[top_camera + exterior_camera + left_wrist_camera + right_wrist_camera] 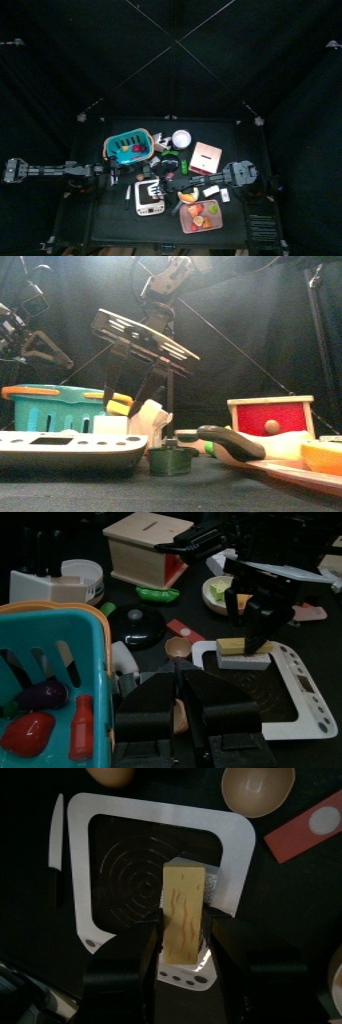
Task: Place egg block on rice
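We are in the placing step. The right gripper (185,948) has its 2 jaws clamped on the egg block (185,908), held over the rice (243,662) on the white device (94,828). Next we lower, align, then release. Whether the resting left gripper (187,712) is parted we cannot tell.

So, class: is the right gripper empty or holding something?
Holding. In the right wrist view, the right gripper clamps the yellow egg block between its jaws, above the white device.

Right hand (183,953) grips; left hand (178,717) idle, parted or not we cannot tell.
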Robot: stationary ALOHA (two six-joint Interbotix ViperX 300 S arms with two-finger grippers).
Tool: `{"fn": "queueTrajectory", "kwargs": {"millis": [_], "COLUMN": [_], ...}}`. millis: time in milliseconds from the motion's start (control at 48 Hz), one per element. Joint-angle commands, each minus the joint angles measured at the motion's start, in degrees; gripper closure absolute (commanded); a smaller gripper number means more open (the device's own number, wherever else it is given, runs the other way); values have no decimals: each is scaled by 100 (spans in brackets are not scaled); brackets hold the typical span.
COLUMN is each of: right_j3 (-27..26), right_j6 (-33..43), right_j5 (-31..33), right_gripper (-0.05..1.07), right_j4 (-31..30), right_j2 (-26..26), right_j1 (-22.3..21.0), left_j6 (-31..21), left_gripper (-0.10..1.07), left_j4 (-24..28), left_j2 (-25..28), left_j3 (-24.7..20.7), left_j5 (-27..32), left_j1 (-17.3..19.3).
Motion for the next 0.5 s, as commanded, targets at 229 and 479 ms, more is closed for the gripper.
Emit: {"fn": "queueTrajectory", "kwargs": {"millis": [229, 479], "right_j3": [-123, -149], "right_j6": [-44, -26], "right_j5": [18, 70], "right_gripper": [32, 26], "right_j4": [-18, -105], "right_j2": [-149, -149], "right_j1": [-9, 0], "left_j6": [9, 9], "left_gripper": [51, 51], "left_j4": [0, 0], "left_j2": [18, 18], "left_j3": [-62, -62], "left_j5": [0, 53], "left_j1": [18, 18]}}
